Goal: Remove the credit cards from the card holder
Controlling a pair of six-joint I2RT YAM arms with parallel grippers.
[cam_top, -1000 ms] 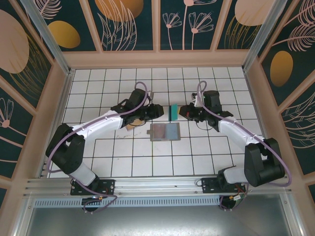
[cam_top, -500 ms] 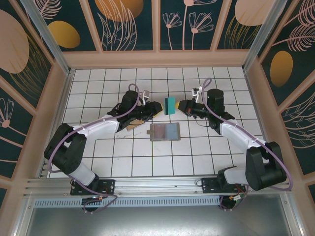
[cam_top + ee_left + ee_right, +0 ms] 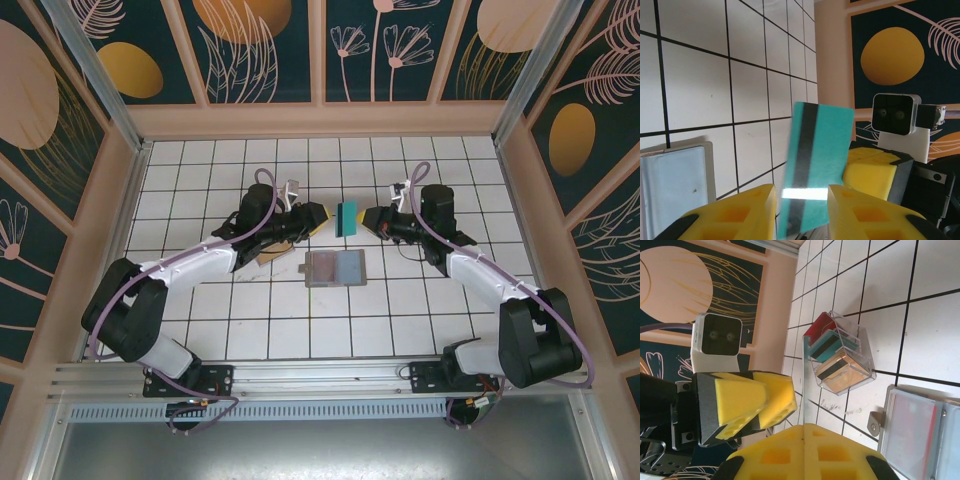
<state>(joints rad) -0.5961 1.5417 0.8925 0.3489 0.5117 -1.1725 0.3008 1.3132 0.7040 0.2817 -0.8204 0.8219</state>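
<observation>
- Top external: right gripper (image 3: pixel 370 218) pinches a teal credit card (image 3: pixel 347 217) (raised on edge) jutting from its fingertips.
- Left gripper (image 3: pixel 318 217): parted fingers point at it, stopping short; no grip.

Teal card (image 3: pixel 817 150), dark stripe; grey card holder (image 3: pixel 334 268); white tiles (image 3: pixel 250 320), black grid.
</observation>
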